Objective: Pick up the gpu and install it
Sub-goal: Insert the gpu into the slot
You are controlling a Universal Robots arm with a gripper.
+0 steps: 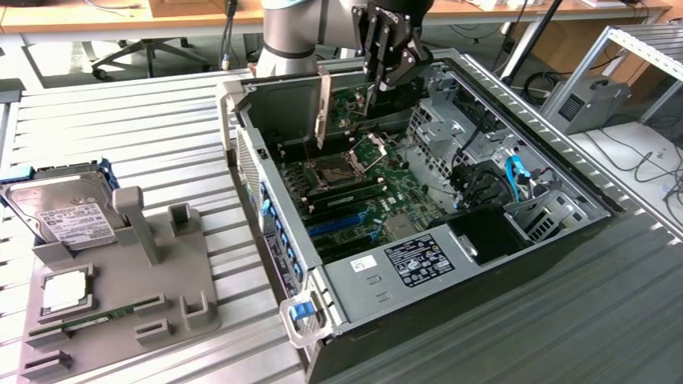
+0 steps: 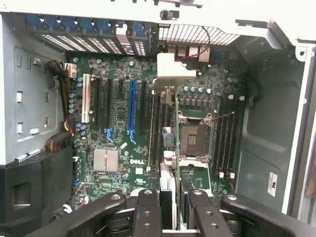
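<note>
My gripper (image 1: 386,78) is shut on the gpu (image 1: 323,104), a thin card held on edge above the open computer case (image 1: 353,276). Its long silver end bracket (image 1: 321,112) hangs down toward the case's rear wall. In the wrist view the gpu (image 2: 168,143) runs edge-on from between my black fingers (image 2: 148,210) up to the pale bracket (image 2: 173,66). It hovers over the green motherboard (image 2: 116,123), between the blue slot (image 2: 131,108) and the processor socket (image 2: 192,140). I cannot tell whether its lower edge touches a slot.
The case lies on its side on a slatted metal table (image 1: 139,112). On the exterior view's left a grey holder (image 1: 160,264) carries a hard drive (image 1: 64,212), a processor (image 1: 66,288) and a memory stick (image 1: 96,322). Cables (image 1: 513,180) and a drive cage (image 1: 539,216) fill the case's right side.
</note>
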